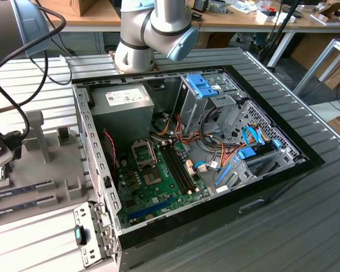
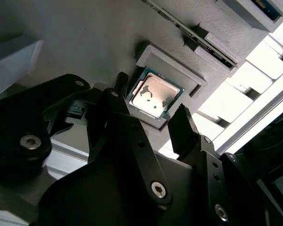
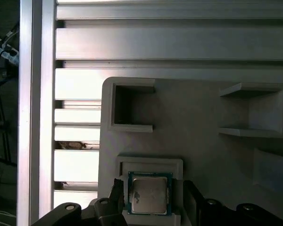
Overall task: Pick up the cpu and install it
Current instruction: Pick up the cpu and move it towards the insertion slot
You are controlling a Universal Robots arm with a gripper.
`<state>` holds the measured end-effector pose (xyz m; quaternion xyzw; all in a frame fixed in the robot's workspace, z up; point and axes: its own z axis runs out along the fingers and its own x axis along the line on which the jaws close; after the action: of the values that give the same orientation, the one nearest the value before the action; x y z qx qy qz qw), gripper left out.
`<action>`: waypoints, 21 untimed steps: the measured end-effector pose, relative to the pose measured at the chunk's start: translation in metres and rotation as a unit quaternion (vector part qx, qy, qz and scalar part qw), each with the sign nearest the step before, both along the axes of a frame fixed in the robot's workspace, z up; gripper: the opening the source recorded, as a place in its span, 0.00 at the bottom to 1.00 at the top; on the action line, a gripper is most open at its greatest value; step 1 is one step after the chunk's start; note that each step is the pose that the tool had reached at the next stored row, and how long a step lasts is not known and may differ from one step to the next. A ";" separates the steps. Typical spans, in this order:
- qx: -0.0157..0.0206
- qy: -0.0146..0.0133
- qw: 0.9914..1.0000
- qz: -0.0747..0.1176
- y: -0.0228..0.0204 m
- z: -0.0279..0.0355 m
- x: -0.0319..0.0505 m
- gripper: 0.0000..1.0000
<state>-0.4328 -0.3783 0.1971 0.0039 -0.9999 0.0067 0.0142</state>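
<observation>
cpu [image 3: 150,193] in grey holder [image 3: 203,141] on slatted table [image 1: 306,215], workbenches [image 1: 90,22] behind

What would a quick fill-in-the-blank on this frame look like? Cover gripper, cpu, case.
The gripper is ____, holding nothing.
The cpu lies flat in the grey holder, ____ the two fingers.
In the exterior view the computer case lies open, showing a ____ board.
Missing: open; between; green.
</observation>
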 end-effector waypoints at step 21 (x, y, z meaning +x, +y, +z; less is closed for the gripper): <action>0.000 0.000 1.000 0.003 -0.0020 -0.0105 -0.0032 0.62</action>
<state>-0.4360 -0.3803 0.1866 0.0067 -0.9999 0.0068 0.0142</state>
